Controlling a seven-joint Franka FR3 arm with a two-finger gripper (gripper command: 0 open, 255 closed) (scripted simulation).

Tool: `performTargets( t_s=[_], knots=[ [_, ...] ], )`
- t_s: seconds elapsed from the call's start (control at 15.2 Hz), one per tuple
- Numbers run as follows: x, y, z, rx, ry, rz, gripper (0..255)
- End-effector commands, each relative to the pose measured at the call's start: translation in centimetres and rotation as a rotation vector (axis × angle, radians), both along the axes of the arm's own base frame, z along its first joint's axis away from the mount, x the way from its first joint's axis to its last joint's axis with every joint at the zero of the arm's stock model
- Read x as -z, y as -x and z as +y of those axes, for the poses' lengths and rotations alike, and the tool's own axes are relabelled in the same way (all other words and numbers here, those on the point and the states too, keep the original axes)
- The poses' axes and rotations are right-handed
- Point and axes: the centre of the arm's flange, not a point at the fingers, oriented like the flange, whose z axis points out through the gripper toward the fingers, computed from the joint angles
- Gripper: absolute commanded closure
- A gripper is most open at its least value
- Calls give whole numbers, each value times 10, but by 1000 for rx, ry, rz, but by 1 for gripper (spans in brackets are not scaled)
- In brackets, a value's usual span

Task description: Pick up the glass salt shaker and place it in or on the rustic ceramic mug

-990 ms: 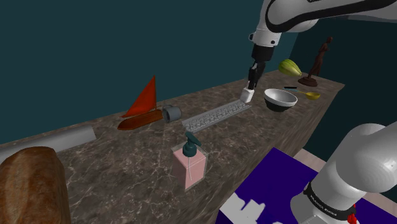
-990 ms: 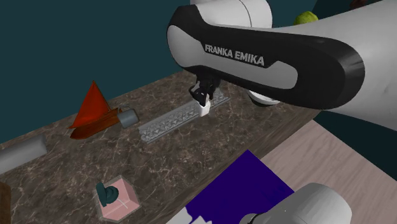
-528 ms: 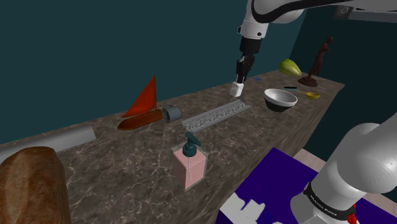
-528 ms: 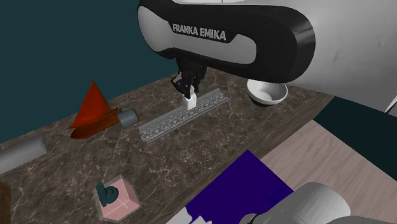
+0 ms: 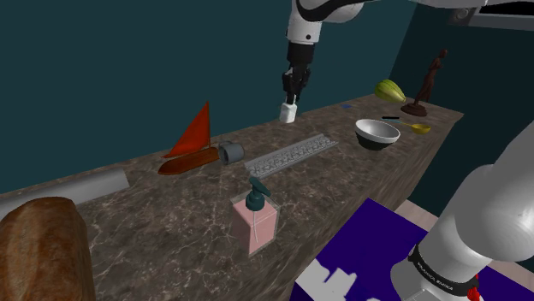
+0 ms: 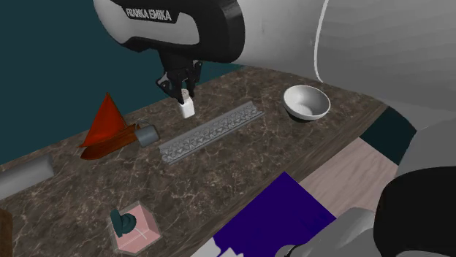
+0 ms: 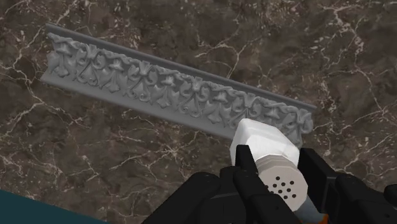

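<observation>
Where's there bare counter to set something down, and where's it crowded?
Bare: counter between carved strip and soap dispenser, and between strip and bowl. Crowded: sailboat beside grey mug; fruit and figurine beyond the bowl. The tool holds the salt shaker.

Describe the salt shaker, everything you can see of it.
The salt shaker looks white: a blocky, faceted body and a round beige-grey cap dotted with small holes. The gripper clasps it near the cap, body hanging down. It is in the air above the dark marbled counter, near the grey carved strip, touching only the gripper.
</observation>
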Motion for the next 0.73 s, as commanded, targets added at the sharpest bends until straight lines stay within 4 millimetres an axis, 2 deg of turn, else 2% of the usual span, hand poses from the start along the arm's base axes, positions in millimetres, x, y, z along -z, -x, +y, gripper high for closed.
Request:
performTargets(
  t_s=[0.0,0.66],
  knots=[
    [-4,-23,13,0,-1,0,255],
    [-20,-131,86,0,-1,0,255]
  ],
)
